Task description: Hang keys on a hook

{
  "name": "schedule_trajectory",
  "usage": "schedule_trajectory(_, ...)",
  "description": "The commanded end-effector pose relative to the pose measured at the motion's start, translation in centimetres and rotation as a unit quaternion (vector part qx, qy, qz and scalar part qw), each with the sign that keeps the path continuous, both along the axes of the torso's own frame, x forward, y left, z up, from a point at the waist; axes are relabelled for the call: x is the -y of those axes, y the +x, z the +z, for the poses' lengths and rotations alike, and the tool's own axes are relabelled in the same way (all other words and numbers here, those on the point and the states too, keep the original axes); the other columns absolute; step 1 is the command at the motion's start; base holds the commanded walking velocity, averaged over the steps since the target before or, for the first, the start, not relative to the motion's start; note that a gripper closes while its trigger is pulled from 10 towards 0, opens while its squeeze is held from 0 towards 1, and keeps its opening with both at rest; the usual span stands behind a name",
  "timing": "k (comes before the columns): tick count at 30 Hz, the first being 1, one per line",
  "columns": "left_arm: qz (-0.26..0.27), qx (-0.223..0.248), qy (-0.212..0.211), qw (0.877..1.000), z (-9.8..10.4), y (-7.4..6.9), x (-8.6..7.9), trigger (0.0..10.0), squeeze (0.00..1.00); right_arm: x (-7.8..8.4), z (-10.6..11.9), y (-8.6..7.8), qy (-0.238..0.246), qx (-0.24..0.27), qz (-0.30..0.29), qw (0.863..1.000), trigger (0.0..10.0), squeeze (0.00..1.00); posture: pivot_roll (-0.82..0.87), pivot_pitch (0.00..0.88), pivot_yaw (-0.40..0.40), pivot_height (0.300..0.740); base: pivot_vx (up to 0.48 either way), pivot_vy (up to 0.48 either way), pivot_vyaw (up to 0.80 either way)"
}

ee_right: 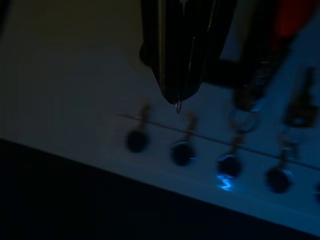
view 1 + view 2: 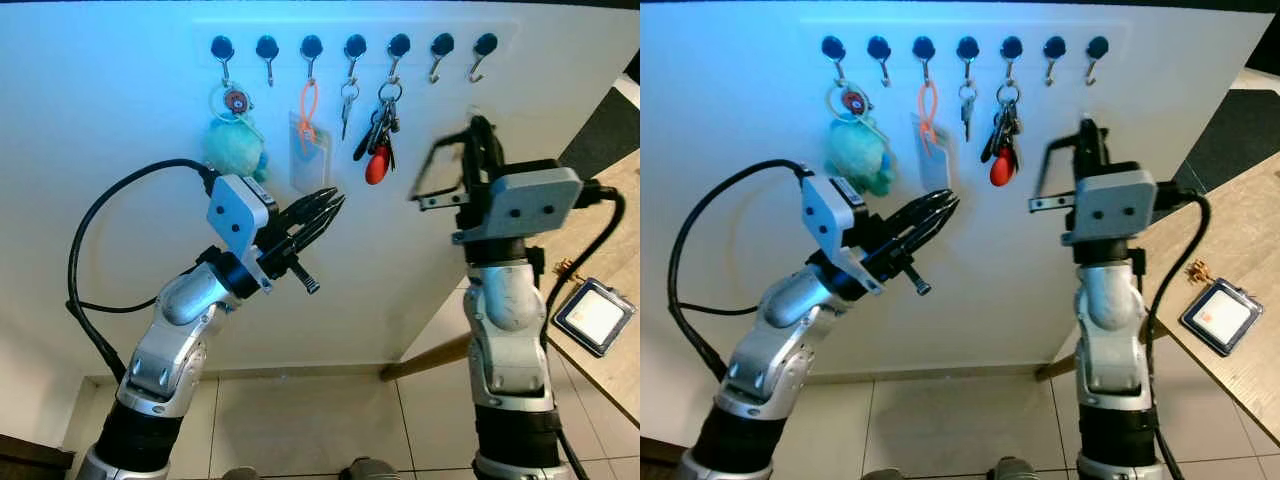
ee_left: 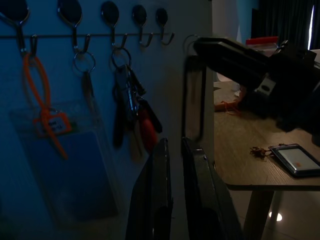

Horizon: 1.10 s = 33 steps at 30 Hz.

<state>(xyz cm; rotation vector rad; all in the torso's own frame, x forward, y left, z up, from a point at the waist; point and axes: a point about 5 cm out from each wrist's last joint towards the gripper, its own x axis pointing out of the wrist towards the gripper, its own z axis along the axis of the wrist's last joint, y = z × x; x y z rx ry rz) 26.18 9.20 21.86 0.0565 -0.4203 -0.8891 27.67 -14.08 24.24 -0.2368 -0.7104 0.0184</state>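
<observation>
A white wall panel [image 2: 120, 120] carries a row of seven black-capped metal hooks [image 2: 355, 48]. Counting from the robot's left, the first hook holds a key ring with a teal plush toy [image 2: 234, 148]. The second hook is bare. The third holds a clear plastic card sleeve on an orange loop [image 2: 308, 135]. The fourth holds a single silver key on a ring [image 2: 347, 105]. The fifth holds the bunch of dark keys with a red fob [image 2: 378, 140], which hangs flat against the panel. The sixth and seventh hooks are bare.

The left gripper [image 2: 322, 212] is raised in front of the panel, below the card sleeve and to the left of the key bunch, touching neither. Its two black fingers [image 3: 155, 200] lie close together with only a narrow slit between them and nothing held.

The right gripper [image 2: 480, 130] is raised to the right of the key bunch, pointing upward toward the two bare hooks at the right end of the row. In the right wrist view its fingers [image 1: 180, 50] meet at the tips, with a small metallic point showing just at the tip; what that point is cannot be determined.

To the robot's right, a light wooden worktop [image 2: 610, 380] carries a dark-framed card holder [image 2: 594, 315] and, just beside it, a small brass-coloured clasp [image 2: 565, 268]. The floor below is pale tile [image 2: 300, 430].
</observation>
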Motion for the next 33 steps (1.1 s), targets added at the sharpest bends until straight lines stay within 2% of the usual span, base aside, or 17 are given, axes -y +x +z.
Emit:
schedule_trajectory(1, 0.0, -0.004, 0.005, 1.0, -0.2, -0.1, -0.2, 10.0, 0.0, -0.2, -0.1, -0.2, 0.0, -0.005, 0.003, 1.0, 10.0, 0.0, 0.02, 0.089, -0.042, 0.74, 0.0, 0.0, 0.0)
schedule_trajectory(12, 0.0, -0.005, 0.0, 1.0, 0.2, -0.2, 0.3, 10.0, 0.0, -0.1, 0.1, -0.2, -0.004, -0.013, -0.01, 1.0, 10.0, 0.0, 0.01, 0.091, -0.04, 0.74, 0.0, 0.0, 0.0)
schedule_trajectory(25, 0.0, 0.001, 0.0, 1.0, 0.4, 0.0, 0.4, 10.0, 0.0, -0.3, 1.0, 1.6, -0.016, -0.023, -0.019, 0.999, 10.0, 0.0, 0.01, 0.093, -0.037, 0.74, 0.0, 0.0, 0.0)
schedule_trajectory(28, 0.0, 0.0, 0.004, 1.0, 0.3, -0.1, 0.4, 10.0, 0.0, -1.3, 0.9, 1.9, -0.036, -0.033, 0.008, 0.999, 10.0, 0.0, 0.02, 0.097, -0.04, 0.74, 0.0, 0.0, 0.0)
schedule_trajectory(33, 0.0, 0.0, 0.005, 1.0, 0.3, -0.1, 0.5, 10.0, 0.0, -1.9, 0.3, 1.9, -0.042, -0.047, 0.031, 0.998, 10.0, 0.0, 0.02, 0.097, -0.04, 0.74, 0.0, 0.0, 0.0)
